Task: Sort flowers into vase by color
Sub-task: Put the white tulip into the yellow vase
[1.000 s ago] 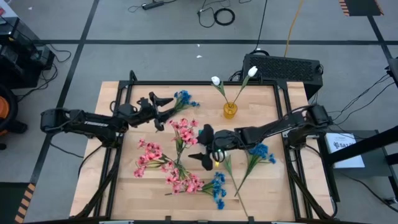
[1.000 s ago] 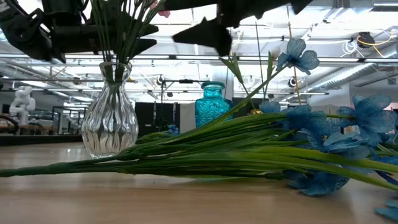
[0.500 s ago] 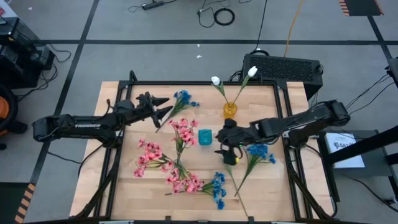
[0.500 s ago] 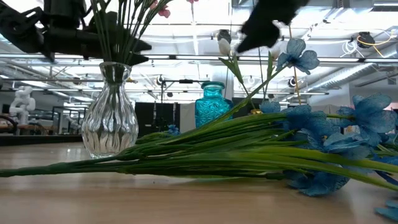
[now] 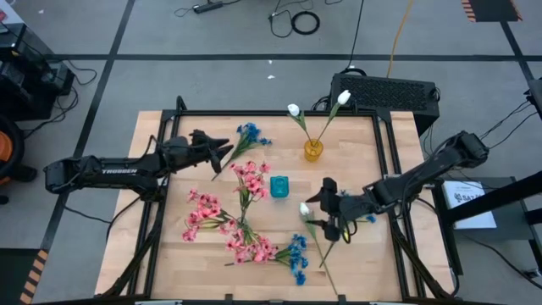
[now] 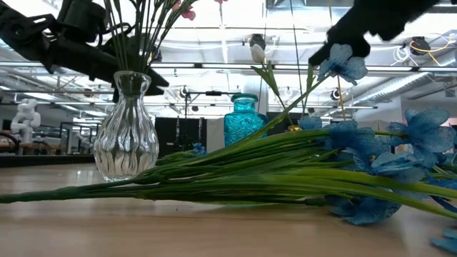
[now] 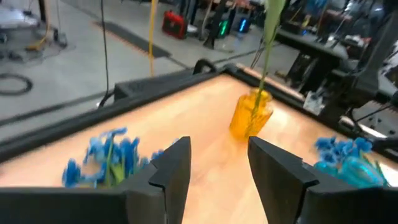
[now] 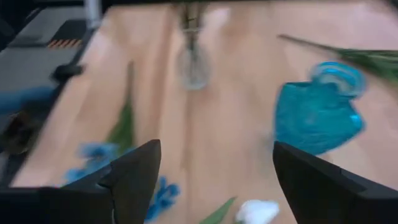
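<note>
Right wrist view blurred; clear vase (image 8: 194, 68) indistinct, top cut off.

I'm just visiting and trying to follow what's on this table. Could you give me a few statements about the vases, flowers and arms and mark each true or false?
1. The small yellow vase holds two white tulip-like buds. True.
2. The teal glass vase holds blue flowers. False: it stands empty.
3. The left gripper is open and empty. True.
4. The right gripper is shut on a pink flower. False: it is open, above a white bud lying on the table.
5. Pink blossom sprays lie on the wooden table. True.
</note>
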`<action>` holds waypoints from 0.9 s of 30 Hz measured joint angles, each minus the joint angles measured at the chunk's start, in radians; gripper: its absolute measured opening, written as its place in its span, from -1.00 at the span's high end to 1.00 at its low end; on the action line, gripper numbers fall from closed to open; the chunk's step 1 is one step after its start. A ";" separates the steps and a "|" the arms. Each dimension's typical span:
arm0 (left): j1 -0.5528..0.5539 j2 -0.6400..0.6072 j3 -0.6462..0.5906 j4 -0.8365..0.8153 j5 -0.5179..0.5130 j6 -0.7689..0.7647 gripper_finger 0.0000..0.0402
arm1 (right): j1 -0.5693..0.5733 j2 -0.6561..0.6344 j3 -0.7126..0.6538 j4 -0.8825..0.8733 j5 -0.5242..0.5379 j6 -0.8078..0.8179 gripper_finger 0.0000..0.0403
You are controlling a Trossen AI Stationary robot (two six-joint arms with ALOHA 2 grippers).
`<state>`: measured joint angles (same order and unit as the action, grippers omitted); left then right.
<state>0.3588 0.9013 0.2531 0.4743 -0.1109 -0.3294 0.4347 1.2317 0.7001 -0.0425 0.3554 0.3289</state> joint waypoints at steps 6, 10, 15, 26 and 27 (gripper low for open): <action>-0.023 0.040 0.000 -0.045 -0.017 -0.032 0.22 | 0.000 0.006 -0.050 0.050 0.036 0.026 -0.50; -0.053 0.098 0.000 -0.038 -0.071 -0.033 0.22 | 0.015 0.006 -0.050 0.039 0.030 -0.020 -0.50; -0.072 0.191 0.000 -0.040 -0.149 -0.056 0.22 | 0.016 -0.009 -0.050 -0.004 0.033 -0.111 -0.50; -0.066 0.288 0.018 -0.038 -0.164 -0.053 0.22 | -0.074 -0.184 -0.050 -0.106 0.035 -0.111 -0.50; -0.062 0.288 0.028 -0.038 -0.164 -0.038 0.22 | -0.074 -0.192 -0.050 -0.122 0.034 -0.076 -0.50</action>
<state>0.2965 1.1896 0.2806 0.4365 -0.2745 -0.3669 0.3607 1.0398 0.6504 -0.1644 0.3893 0.2532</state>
